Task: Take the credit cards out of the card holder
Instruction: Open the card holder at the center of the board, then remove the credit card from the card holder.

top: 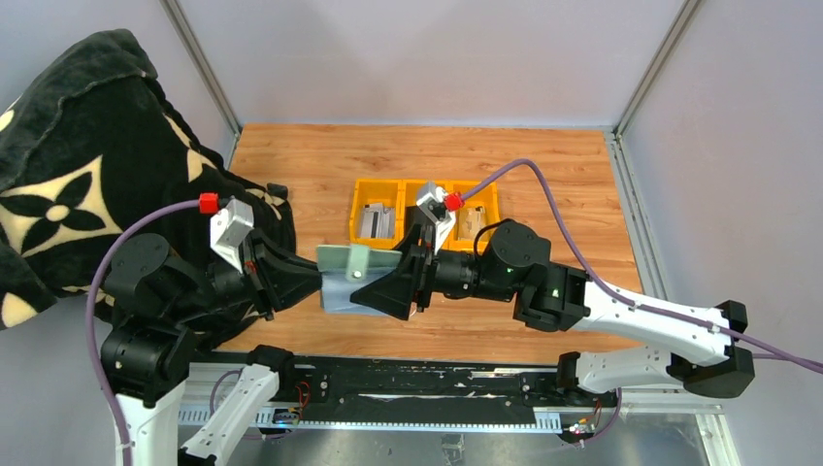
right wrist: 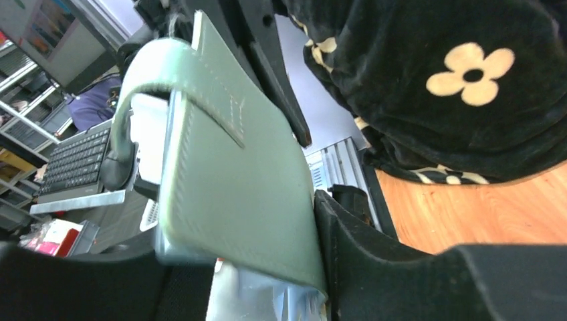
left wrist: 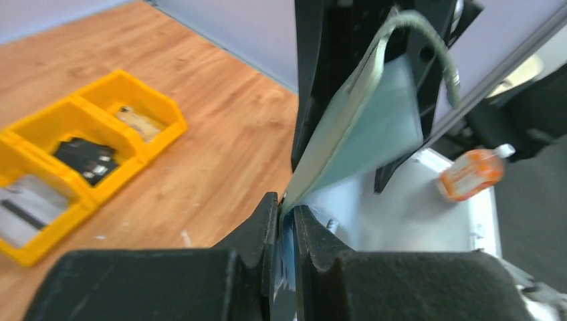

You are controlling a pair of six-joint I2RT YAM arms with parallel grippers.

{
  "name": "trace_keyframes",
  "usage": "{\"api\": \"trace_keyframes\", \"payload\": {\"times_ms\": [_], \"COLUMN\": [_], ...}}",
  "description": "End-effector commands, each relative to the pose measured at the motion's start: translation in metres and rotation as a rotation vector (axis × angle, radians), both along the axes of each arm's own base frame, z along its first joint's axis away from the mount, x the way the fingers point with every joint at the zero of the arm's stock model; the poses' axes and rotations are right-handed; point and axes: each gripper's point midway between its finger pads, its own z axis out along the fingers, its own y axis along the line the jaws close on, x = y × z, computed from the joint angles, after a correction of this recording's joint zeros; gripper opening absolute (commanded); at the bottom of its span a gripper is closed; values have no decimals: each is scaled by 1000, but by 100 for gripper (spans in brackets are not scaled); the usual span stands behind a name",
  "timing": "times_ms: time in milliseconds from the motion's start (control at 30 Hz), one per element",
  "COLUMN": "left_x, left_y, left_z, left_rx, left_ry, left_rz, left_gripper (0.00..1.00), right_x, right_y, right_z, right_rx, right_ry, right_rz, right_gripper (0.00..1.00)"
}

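The holder (right wrist: 234,167) is at the counter's (top: 543,175) 6 o'clock, held between the two arms. It is soft, matte sage green with a stitched seam, and a curved tab loops over its top. A paler, glossier layer shows under its lower edge.

The left gripper (left wrist: 284,210) has its jaws clenched on the holder's thin 9 o'clock edge. The right gripper (right wrist: 237,231), at the holder's 3 o'clock, has its jaws parted and released, and the flat face of the holder lies between them against one finger.

At 12 o'clock from the holder sits a hard yellow plastic tray (top: 424,184). The grey card (top: 374,223) is in its 9 o'clock compartment and the tan card (top: 473,223) in its 3 o'clock one. A plush black blanket (top: 87,146) with cream flowers is heaped at 9 o'clock.
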Motion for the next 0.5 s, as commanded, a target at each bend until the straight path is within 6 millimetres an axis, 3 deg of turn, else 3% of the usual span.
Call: {"api": "trace_keyframes", "payload": {"times_ms": [0,200,467], "left_x": [-8,-8,-2], "left_y": [-14,-18,-19], "left_z": [28,38,33], "left_rx": [-153,-212,-211], "left_ry": [133,220,248], "left_rz": [-100,-135,-119], "left_gripper": [8,4,1], "right_x": [-12,-43,-12], "right_y": [-18,-40,-22], "right_z": [5,-8,-11], "right_rx": [95,144,121], "right_ry": [-54,-193,-122], "right_rz": [72,221,70], "right_gripper": [58,60,48]}}
